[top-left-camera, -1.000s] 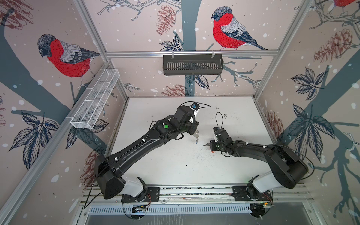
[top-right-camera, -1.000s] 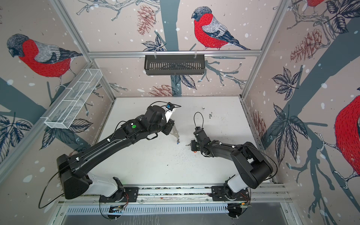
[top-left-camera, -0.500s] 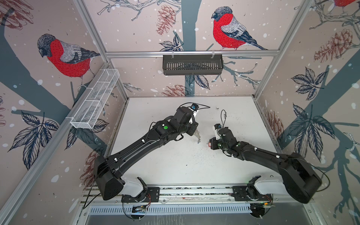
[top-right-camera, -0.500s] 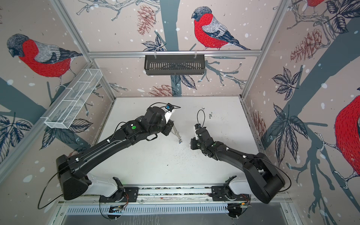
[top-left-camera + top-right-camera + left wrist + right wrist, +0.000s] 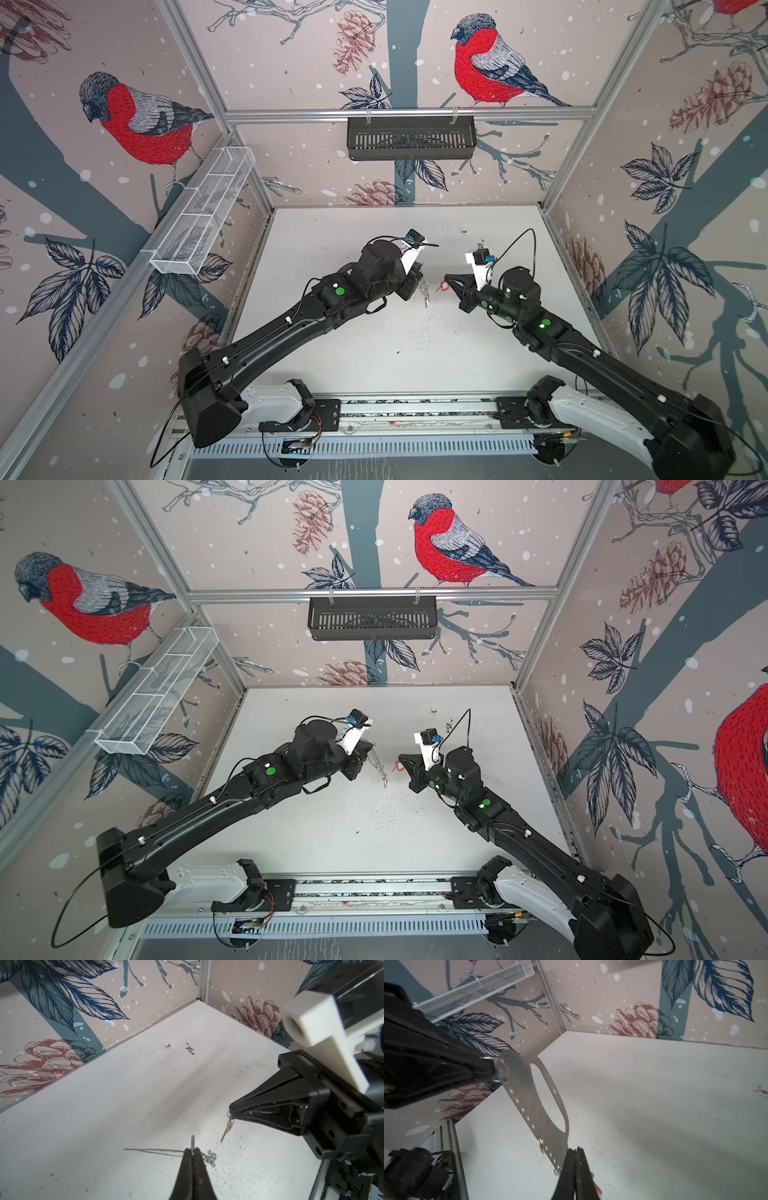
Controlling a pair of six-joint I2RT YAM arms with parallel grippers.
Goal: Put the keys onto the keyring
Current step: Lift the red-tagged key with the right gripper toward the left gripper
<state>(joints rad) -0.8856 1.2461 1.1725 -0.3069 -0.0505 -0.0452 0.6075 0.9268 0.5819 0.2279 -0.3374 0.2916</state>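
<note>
Now the left tool (image 5: 193,1152) is clamped on the edge of the grey keyring (image 5: 533,1093), held above the middle of the desk (image 5: 374,353). Just right of it, not touching, the right tool (image 5: 230,1110) pinches the dangling red-tagged key (image 5: 228,1126).

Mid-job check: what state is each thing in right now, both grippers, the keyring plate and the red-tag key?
Left gripper: shut on one end of the keyring plate.
Keyring plate: held up off the table, tilted.
Small rings: through edge holes.
Right gripper: shut on the red-tag key.
Red-tag key: dangling from the tip, not yet on the plate.
</note>
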